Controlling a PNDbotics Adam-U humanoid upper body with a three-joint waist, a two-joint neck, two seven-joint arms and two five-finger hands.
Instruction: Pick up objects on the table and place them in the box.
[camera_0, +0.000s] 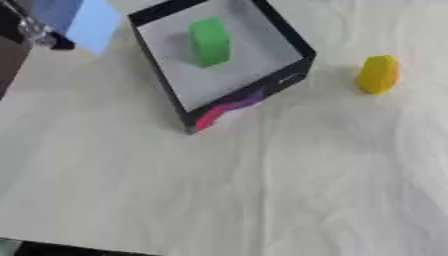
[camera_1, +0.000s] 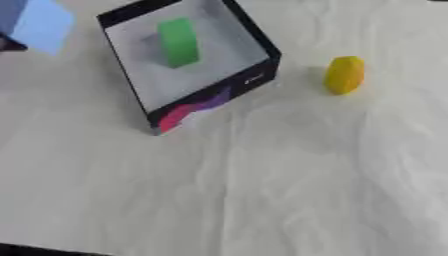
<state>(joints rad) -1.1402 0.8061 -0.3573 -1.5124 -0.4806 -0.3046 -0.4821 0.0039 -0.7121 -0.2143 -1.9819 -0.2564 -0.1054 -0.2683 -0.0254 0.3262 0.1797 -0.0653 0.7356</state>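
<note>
A black-walled box (camera_0: 289, 82) with a pale floor stands askew at the upper middle of the table. A green block (camera_0: 210, 41) stands upright inside it. Right of the box and apart from it, a yellow block (camera_0: 378, 74) rests on the white cloth. In the upper left corner a large light blue block (camera_0: 80, 21) hangs tilted beside the box's left wall. My left hand (camera_0: 37, 31), dark with a silver joint, holds the block's left side, and a dark fingertip (camera_0: 61, 44) shows under its lower edge. My right hand shows in neither view.
The white cloth (camera_0: 262, 190) is wrinkled across the table's middle and front. A dark brown shape (camera_0: 9, 60) sits at the left edge. The table's dark front edge (camera_0: 61, 248) runs along the lower left corner.
</note>
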